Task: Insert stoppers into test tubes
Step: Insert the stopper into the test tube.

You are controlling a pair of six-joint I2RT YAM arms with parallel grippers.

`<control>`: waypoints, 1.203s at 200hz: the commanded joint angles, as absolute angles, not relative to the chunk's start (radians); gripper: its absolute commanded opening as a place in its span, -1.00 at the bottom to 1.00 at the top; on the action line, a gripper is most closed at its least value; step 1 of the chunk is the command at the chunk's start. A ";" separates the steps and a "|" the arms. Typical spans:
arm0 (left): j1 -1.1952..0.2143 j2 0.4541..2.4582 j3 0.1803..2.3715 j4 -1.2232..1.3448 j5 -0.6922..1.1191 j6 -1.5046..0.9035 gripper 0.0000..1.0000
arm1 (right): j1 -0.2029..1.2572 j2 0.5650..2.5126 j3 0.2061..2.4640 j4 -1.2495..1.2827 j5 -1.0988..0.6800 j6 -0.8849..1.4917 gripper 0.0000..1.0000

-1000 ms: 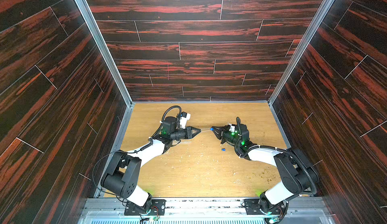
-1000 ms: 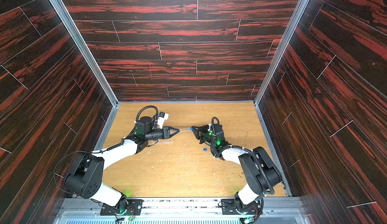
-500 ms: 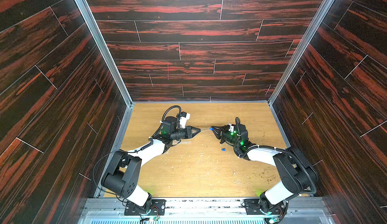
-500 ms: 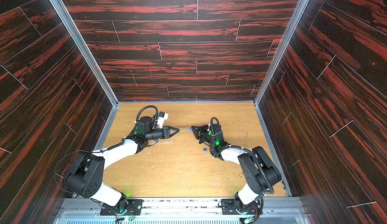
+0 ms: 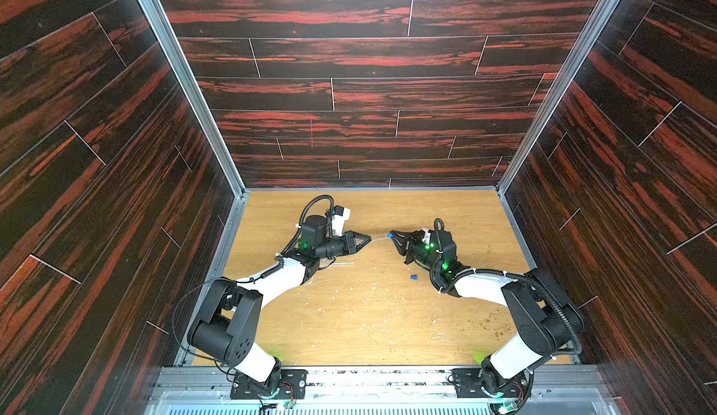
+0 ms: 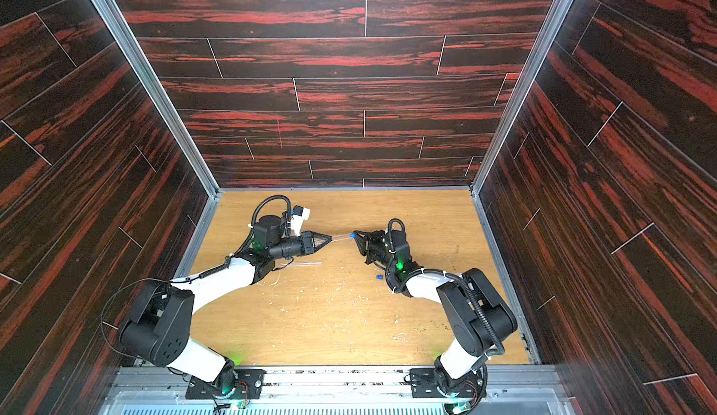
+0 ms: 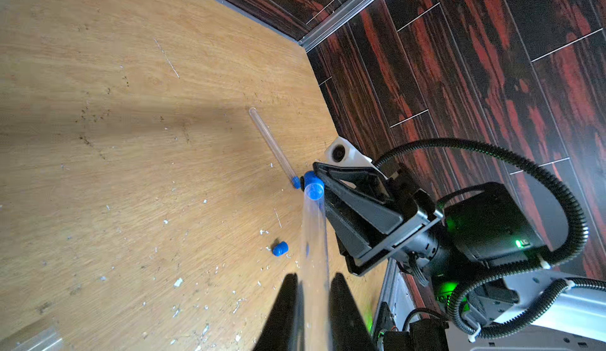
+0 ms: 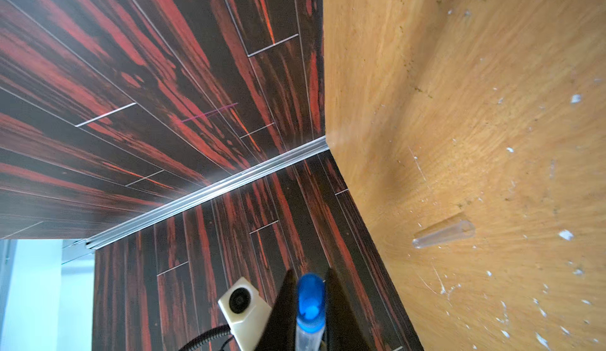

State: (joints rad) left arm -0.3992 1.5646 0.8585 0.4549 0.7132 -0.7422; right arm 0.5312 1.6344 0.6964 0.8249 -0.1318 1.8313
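My left gripper [image 5: 368,237] [image 7: 313,280] is shut on a clear test tube [image 7: 314,234] [image 6: 341,236] held level above the floor. The tube's mouth points at my right gripper [image 5: 392,234] [image 8: 310,277]. That gripper is shut on a blue stopper [image 7: 314,191] [image 8: 310,295], which sits at the tube's mouth. A second test tube [image 7: 272,142] lies on the floor past the right fingertips, with a blue stopper [image 7: 296,182] in its end. Another bare tube [image 8: 442,234] [image 6: 306,263] lies beside the left arm. A loose stopper [image 5: 414,277] [image 7: 279,248] rests on the floor beside the right wrist.
The wooden floor [image 5: 368,316] is scattered with pale flecks and scratches. Dark red-streaked walls [image 5: 349,95] close in the back and both sides. A metal rail [image 5: 368,378] with both arm bases runs along the front.
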 commanded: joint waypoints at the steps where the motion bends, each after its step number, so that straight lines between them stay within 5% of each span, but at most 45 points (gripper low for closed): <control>1: -0.431 1.572 0.876 0.504 0.720 -0.759 -1.00 | 0.580 1.645 0.726 0.882 -0.196 1.848 -0.68; 240: -0.440 1.582 0.871 0.532 0.703 -0.791 -1.00 | 0.638 1.682 0.772 0.891 -0.178 1.870 -0.70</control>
